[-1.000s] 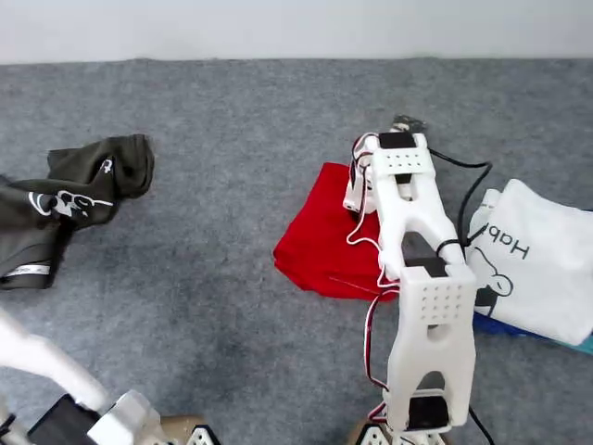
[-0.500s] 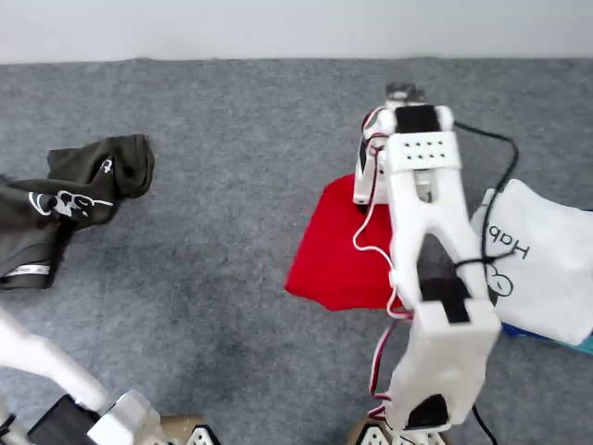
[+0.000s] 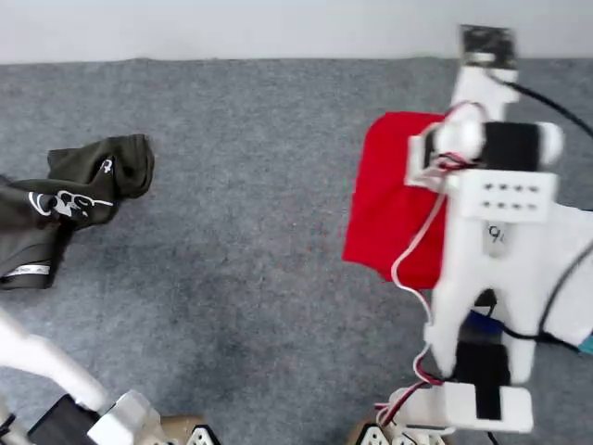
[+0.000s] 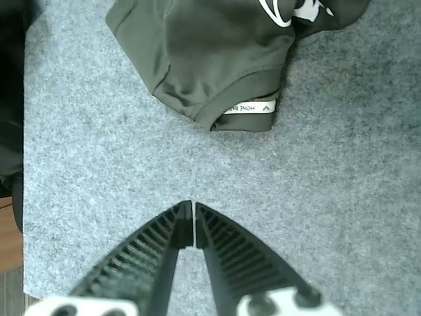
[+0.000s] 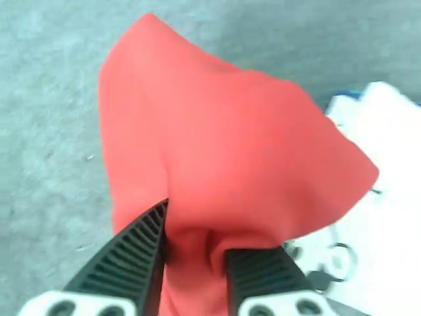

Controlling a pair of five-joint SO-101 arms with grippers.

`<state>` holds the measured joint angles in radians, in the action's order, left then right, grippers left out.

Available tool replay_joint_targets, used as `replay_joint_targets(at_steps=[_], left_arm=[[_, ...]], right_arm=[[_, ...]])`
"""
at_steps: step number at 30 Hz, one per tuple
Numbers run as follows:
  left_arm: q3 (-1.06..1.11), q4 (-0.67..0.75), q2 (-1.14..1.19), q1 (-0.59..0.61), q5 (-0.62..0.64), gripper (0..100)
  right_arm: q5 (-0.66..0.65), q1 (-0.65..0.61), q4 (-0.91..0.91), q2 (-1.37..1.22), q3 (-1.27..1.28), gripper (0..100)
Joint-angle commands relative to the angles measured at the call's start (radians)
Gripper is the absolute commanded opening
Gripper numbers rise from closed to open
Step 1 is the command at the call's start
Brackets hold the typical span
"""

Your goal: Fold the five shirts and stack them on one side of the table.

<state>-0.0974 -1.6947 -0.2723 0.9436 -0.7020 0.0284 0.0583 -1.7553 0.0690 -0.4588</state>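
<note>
A folded red shirt [image 3: 394, 209] hangs lifted off the grey table, gripped by my right gripper [image 5: 194, 247], whose fingers [image 5: 138, 253] are shut on its fabric [image 5: 223, 151]. The right arm [image 3: 491, 241] rises over the table's right side and covers most of the white printed shirt [image 3: 574, 297], which lies on a blue one [image 3: 477, 324]. The white shirt [image 5: 388, 171] lies below the hanging red cloth in the right wrist view. A crumpled dark olive shirt [image 3: 65, 204] lies at the far left. My left gripper [image 4: 195, 227] is shut and empty above bare carpet, short of the olive shirt [image 4: 210, 59].
The grey carpet [image 3: 232, 278] covers the whole table between the olive shirt and the right stack. The left arm's white link [image 3: 46, 366] crosses the near left corner. A white wall [image 3: 232, 28] borders the far edge.
The right arm has raised the red shirt off the table and swung it right and away, toward the white shirt. The left arm and the olive shirt have not moved.
</note>
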Motion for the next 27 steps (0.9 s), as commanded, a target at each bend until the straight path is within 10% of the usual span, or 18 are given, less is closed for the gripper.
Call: replay_joint_targets(at_steps=[1,22,27], left_arm=[[-0.008,0.028,-0.035,-0.005,-0.008,2],[-0.008,0.028,-0.035,-0.008,-0.008,2],[-0.008,0.028,-0.035,-0.008,-0.008,2]], right_arm=[[-0.087,0.119,-0.042,0.059,-0.017,0.8],[-0.47,0.509,0.162,-0.295,-0.017,1.3],[-0.54,0.527,0.148,-0.32,-0.023,17.7]])
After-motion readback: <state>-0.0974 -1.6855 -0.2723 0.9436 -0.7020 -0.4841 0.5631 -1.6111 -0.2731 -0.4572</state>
